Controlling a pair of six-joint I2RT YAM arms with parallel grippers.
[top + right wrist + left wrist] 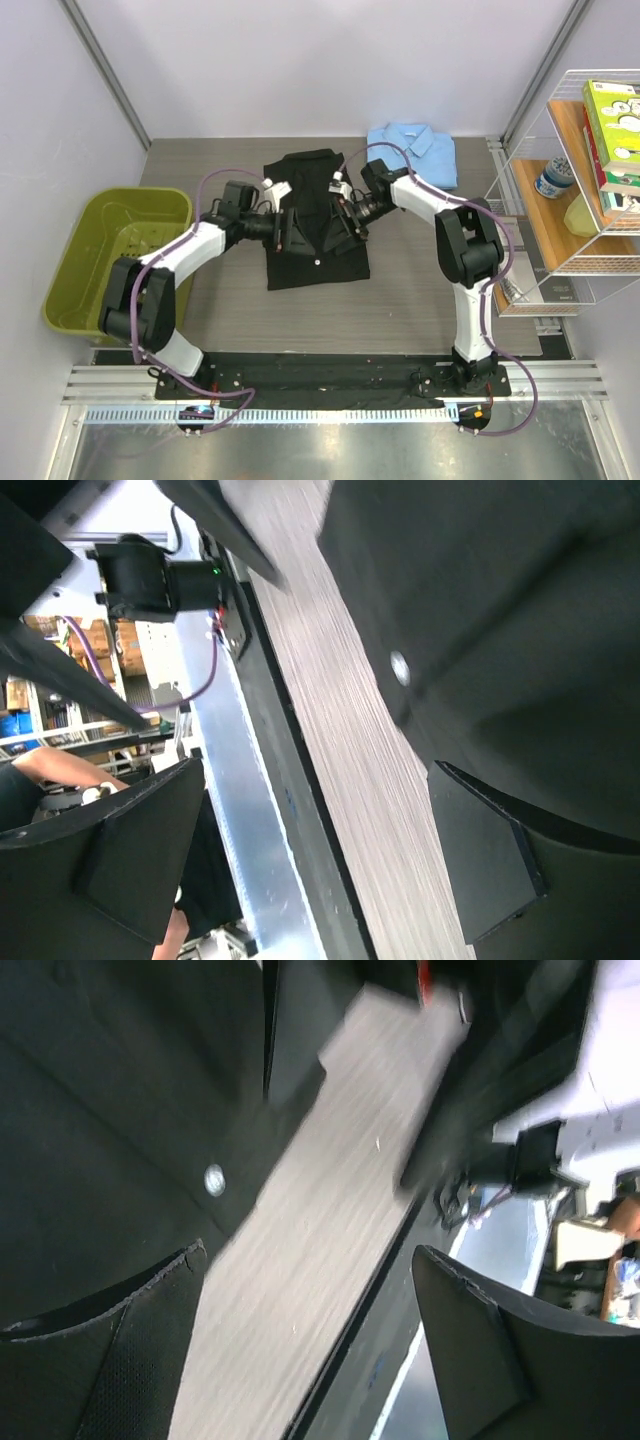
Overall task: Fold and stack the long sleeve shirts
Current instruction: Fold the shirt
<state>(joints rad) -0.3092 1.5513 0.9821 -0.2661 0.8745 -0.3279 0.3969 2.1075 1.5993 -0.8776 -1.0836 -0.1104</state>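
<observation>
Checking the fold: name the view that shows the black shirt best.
Top external: nearly the whole black shirt shows, collar to hem. Each wrist view catches only a close patch with one button.

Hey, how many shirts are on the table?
2. The black shirt lies spread mid-table; the light blue shirt sits folded at the far right edge. None looks hidden.

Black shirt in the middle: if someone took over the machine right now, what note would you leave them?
Grippers: left gripper open and empty, over the left part of the black shirt; right gripper open and empty, over its right part.
Things: black shirt mid-table, apparently partly folded; blue shirt folded at the back right.
Left to do: finish the black one, then stack the two.
</observation>
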